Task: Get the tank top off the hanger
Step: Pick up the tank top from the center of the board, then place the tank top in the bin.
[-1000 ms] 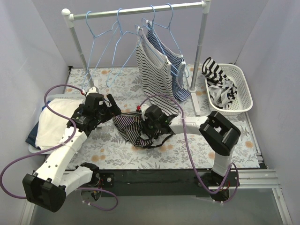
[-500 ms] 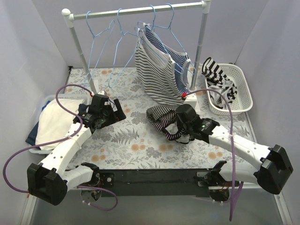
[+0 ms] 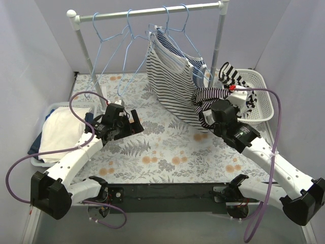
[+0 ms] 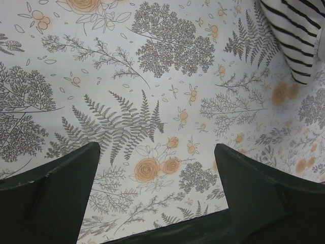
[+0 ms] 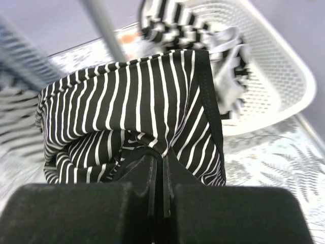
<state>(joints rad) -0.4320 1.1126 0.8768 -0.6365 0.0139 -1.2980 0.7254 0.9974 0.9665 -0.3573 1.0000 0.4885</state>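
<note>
Right wrist view: right gripper [image 5: 162, 158], clamped on striped tank top [image 5: 127, 101], near basket [image 5: 269, 76]; carry fully over basket rim before releasing.

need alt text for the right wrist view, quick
The right tool, shut, pinches a bunched black-and-white striped tank top held up in front of the camera. Behind it sits a white plastic basket holding more striped clothes, with a grey rack pole at upper left.

Black-and-white striped tank top [image 5: 127, 101], white basket [image 5: 264, 76]
</note>
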